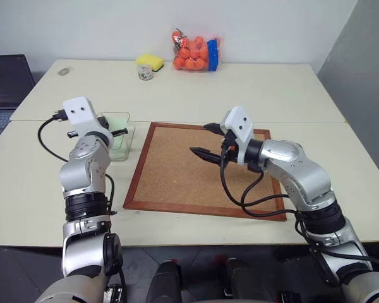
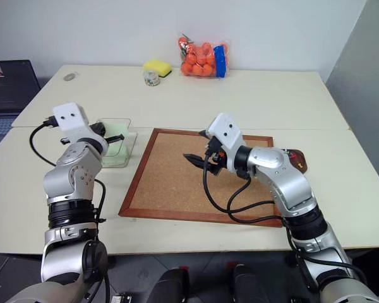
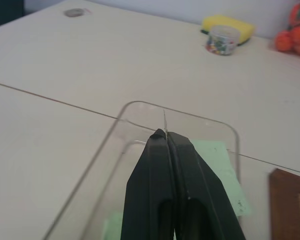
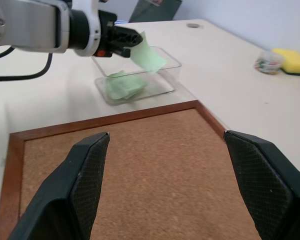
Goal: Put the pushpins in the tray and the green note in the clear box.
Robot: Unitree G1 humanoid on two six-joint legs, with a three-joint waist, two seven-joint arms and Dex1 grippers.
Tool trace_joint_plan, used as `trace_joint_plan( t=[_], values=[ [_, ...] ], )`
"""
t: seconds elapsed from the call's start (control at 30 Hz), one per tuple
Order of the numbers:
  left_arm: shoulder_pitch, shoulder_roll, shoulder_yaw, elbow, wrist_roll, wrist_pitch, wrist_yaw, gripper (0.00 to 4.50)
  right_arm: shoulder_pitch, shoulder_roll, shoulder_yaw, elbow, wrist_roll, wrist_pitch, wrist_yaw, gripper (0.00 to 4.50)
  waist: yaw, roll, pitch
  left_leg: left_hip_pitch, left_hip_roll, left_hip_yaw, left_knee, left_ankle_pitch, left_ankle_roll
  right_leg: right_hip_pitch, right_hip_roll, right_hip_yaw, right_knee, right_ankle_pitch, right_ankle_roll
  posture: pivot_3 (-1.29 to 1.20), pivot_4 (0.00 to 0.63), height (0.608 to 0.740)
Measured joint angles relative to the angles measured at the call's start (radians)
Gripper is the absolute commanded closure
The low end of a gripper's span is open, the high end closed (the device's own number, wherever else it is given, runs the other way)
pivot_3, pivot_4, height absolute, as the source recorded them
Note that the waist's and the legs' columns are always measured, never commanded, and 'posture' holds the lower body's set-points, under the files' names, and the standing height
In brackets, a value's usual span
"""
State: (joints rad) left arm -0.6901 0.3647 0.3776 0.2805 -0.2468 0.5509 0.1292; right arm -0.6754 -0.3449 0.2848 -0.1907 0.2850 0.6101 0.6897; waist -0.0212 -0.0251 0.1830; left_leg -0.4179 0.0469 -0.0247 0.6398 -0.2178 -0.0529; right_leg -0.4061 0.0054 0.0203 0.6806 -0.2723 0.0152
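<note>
Cork fills the wood-framed board (image 1: 205, 170) nearest the robot, and no pin shows on it, so as far as can be told the pinning surface is cleared. Above its middle hangs the right gripper (image 4: 165, 182), its fingers spread wide and carrying nothing. Just past the board's right edge sits the dark reddish tray (image 2: 295, 158), partly hidden behind the right arm; whether the pushpins lie in it cannot be told.

Beside the board's left edge stands the clear box (image 4: 167, 62), with a mint-green pad (image 4: 122, 86) lying flat inside. The left gripper (image 3: 165, 134) hangs over that box, clenched on the green note (image 4: 147, 54), which juts out from the fingertips above the box and does not yet rest in it. My reading is that the note step is nearly finished: what is left is to let the slip go so it drops inside the walls. Being light paper, it could cling to the fingers or drift outside.

Everything rests on pale cream tables pushed together. Farther back lie a yellow sponge (image 1: 150, 61), a small jar of coloured pins (image 3: 222, 40) and a bag of orange balls (image 1: 194, 50). A laptop (image 1: 7, 82) sits at the far left, with a plain white wall behind
</note>
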Motion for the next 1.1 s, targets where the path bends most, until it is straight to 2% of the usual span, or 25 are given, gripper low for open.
trace_joint_plan(
  t=[0.4, 0.63, 0.83, 1.0, 1.03, 1.1],
  values=[
    [0.001, 0.001, 0.003, 0.001, 0.024, -0.034, 0.041, 4.50, -0.006, 0.000, 0.011, 0.001, -0.028, -0.016, 0.031, 0.64, -0.002, 0.000, 0.000, 0.000, 0.000, 0.000, 0.000, 0.000, 0.000, 0.000, 0.000, -0.001, 0.000, 0.000, 0.000, 0.00, 0.150, 0.740],
    [0.002, -0.023, 0.012, 0.000, 0.008, -0.014, 0.036, 3.33, -0.006, 0.005, 0.012, 0.001, -0.031, -0.016, 0.038, 0.62, -0.002, 0.000, 0.000, 0.000, 0.000, 0.000, 0.000, 0.000, 0.000, 0.000, 0.000, -0.001, 0.000, 0.000, 0.000, 0.00, 0.150, 0.740],
    [0.004, -0.038, 0.012, -0.012, 0.008, -0.014, 0.049, 2.06, -0.006, 0.005, 0.012, 0.001, -0.032, -0.016, 0.038, 0.62, -0.003, 0.000, 0.000, 0.000, 0.000, 0.000, 0.000, 0.000, 0.000, 0.000, 0.000, -0.001, 0.000, 0.000, -0.001, 0.00, 0.150, 0.740],
    [0.019, -0.047, 0.013, -0.086, 0.022, -0.026, 0.084, 1.06, -0.005, 0.004, 0.012, 0.001, -0.032, -0.016, 0.038, 0.62, -0.004, 0.000, 0.000, 0.000, 0.000, 0.000, 0.000, 0.000, 0.000, 0.000, 0.000, 0.000, 0.000, 0.000, -0.001, 0.00, 0.150, 0.740],
    [0.022, -0.051, 0.013, -0.099, 0.023, -0.027, 0.093, 0.74, -0.006, 0.004, 0.012, 0.001, -0.032, -0.016, 0.038, 0.62, -0.004, 0.000, 0.000, 0.000, 0.000, 0.000, 0.000, 0.000, 0.000, 0.000, 0.000, 0.000, 0.000, 0.000, -0.001, 0.00, 0.150, 0.740],
    [0.033, -0.066, 0.018, -0.131, 0.023, -0.027, 0.112, 0.42, -0.006, 0.004, 0.012, 0.001, -0.032, -0.016, 0.038, 0.62, -0.004, 0.000, 0.000, 0.000, 0.000, 0.000, 0.000, 0.000, 0.000, 0.000, 0.000, 0.000, 0.000, 0.000, -0.001, 0.00, 0.150, 0.740]
  ],
)
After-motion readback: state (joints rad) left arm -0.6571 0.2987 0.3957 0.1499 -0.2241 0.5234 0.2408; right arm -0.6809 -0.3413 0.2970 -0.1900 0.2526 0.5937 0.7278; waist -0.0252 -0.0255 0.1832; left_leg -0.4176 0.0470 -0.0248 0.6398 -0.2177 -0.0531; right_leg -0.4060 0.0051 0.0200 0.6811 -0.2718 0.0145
